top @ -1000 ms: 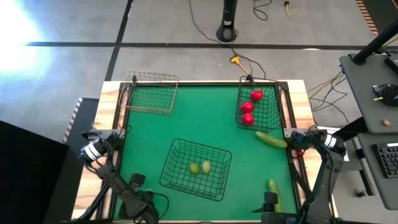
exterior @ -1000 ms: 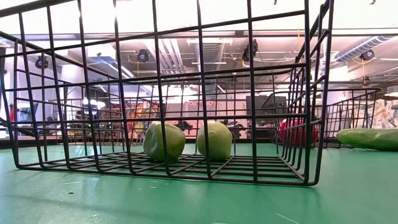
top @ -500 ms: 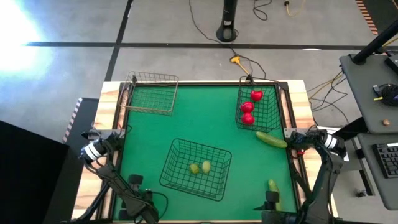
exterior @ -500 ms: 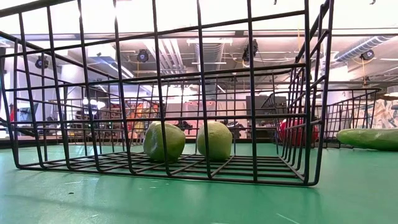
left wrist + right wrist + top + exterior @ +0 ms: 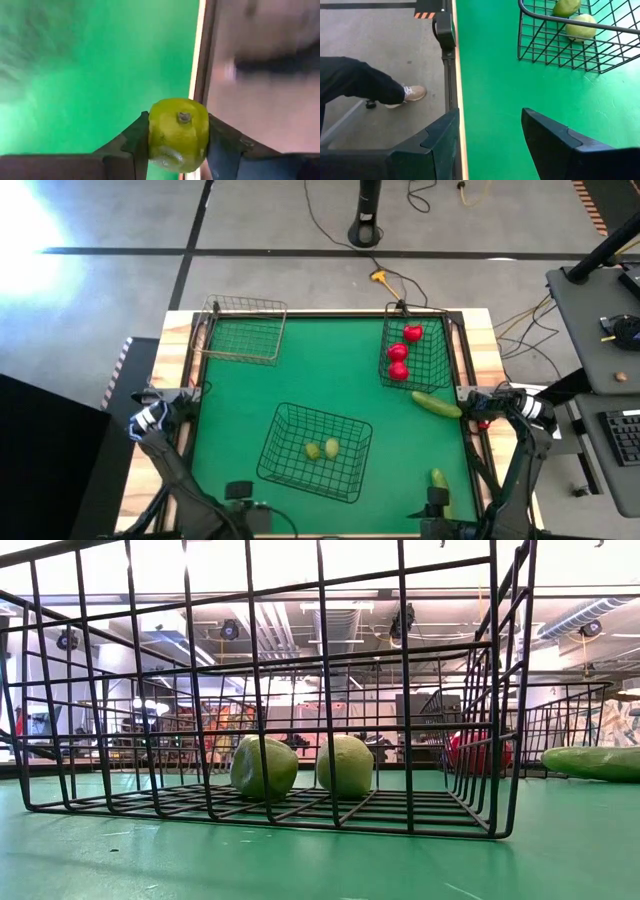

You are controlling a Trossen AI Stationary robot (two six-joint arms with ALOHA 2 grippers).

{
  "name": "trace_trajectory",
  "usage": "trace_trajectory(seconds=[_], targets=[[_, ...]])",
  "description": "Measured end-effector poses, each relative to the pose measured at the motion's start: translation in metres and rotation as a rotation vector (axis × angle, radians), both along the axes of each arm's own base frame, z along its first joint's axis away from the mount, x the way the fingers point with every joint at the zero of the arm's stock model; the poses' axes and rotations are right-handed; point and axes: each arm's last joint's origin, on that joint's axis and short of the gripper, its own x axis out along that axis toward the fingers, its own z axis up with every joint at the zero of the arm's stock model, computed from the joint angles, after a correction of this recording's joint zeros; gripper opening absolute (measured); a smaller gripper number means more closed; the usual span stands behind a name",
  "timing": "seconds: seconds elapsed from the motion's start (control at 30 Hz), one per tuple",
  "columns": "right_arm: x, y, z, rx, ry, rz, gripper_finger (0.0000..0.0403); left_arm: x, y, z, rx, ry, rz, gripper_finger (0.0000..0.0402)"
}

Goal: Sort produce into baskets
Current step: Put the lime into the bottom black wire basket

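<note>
My left gripper (image 5: 178,131) is shut on a yellow-green lime (image 5: 175,142) above the table's near edge, at the near left (image 5: 245,515). My right gripper (image 5: 490,122) is open and empty at the near right (image 5: 435,505), beside a green cucumber (image 5: 440,483) that lies on the mat. The larger wire basket (image 5: 315,452) stands mid-table and holds two limes (image 5: 322,449). The small far-right basket (image 5: 415,352) holds three red tomatoes (image 5: 400,352). A second cucumber (image 5: 437,404) lies on the mat beside it. The small far-left basket (image 5: 240,330) holds nothing. My left gripper pinches the lime by two opposite sides (image 5: 152,135) between its two fingers (image 5: 132,145). The lime's stem end (image 5: 184,117) faces the wrist camera. The fingers point down toward the table, and the lime is clear of the mat.
The green mat (image 5: 330,380) has open room between the three baskets. The wooden table rim (image 5: 455,75) runs beside my right gripper. A person's leg and shoe (image 5: 407,94) show on the floor past it. A desk (image 5: 600,330) stands to the table's right.
My left arm has swung, and its gripper has gone toward the table's near edge and a little to the right. My right arm and the baskets have kept still.
</note>
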Motion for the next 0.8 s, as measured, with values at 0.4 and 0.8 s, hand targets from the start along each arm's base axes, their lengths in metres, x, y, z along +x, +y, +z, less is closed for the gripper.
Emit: trace_trajectory(seconds=[0.4,0.8], targets=[[0.000,0.000,0.000,0.001,0.000,0.001,0.0205,0.063,0.050,0.085,0.264,-0.598,0.129,0.0128],[-0.009,0.005,-0.004,0.019,0.030,0.034,0.0205,0.153,0.177,-0.007,0.187,-0.183,0.585,0.0127]])
